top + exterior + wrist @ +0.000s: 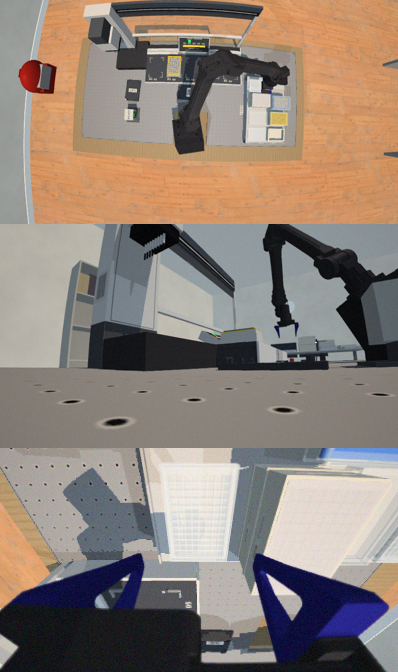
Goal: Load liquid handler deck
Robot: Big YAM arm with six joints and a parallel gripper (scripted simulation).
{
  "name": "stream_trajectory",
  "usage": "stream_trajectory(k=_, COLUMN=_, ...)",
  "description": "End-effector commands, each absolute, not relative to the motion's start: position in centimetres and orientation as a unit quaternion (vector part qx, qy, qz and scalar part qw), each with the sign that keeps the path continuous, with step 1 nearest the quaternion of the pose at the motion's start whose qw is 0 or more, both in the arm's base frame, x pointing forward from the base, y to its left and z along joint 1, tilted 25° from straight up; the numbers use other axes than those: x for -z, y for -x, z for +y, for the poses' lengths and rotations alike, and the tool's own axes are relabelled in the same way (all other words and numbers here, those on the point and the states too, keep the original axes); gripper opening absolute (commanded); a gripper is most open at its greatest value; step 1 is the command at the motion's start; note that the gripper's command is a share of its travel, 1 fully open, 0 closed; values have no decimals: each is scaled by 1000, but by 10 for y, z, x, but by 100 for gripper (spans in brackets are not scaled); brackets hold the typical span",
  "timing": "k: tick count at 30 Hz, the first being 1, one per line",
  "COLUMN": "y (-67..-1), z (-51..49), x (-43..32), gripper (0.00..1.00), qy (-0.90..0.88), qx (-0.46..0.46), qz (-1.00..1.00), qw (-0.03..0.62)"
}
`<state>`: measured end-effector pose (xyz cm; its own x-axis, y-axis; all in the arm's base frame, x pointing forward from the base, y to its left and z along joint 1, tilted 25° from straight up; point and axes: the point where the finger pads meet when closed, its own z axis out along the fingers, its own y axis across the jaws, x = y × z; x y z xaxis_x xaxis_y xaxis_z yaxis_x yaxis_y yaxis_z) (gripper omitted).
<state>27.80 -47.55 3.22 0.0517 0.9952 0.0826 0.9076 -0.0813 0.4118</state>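
My gripper (266, 88) (286, 334) (198, 559) is open and empty, hanging above the back end of the SHELF (290, 91). In the wrist view a pale plate with a clear lid (200, 510) (254, 83) lies just ahead of the fingers, and a taller white block (320, 523) (260, 100) stands to its right. A yellow tip rack (173, 65) (240, 334) with tips and no cover sits on deck position D2. The lid park LP1 (132, 87) is bare. I cannot read the plate's label.
The SHELF also holds a blue rack under a cover (280, 102), a yellow rack showing its coloured plate (278, 118), a cream item (275, 134) and two more white items (257, 118) (256, 134). The READY key (131, 114) is at the left. The handler's gantry (186, 10) spans the back.
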Motion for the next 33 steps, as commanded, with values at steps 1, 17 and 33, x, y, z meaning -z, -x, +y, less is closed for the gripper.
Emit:
stream_trajectory(k=1, y=-284, z=-477, x=-26, gripper=100, qy=-716, qx=-172, qz=665, qw=129)
stream_trajectory(k=17, y=-294, z=-483, x=-11, gripper=100, qy=-716, qx=-169, qz=663, qw=137)
stream_trajectory(k=33, y=-300, z=-485, x=5, gripper=100, qy=-718, qx=-167, qz=661, qw=142)
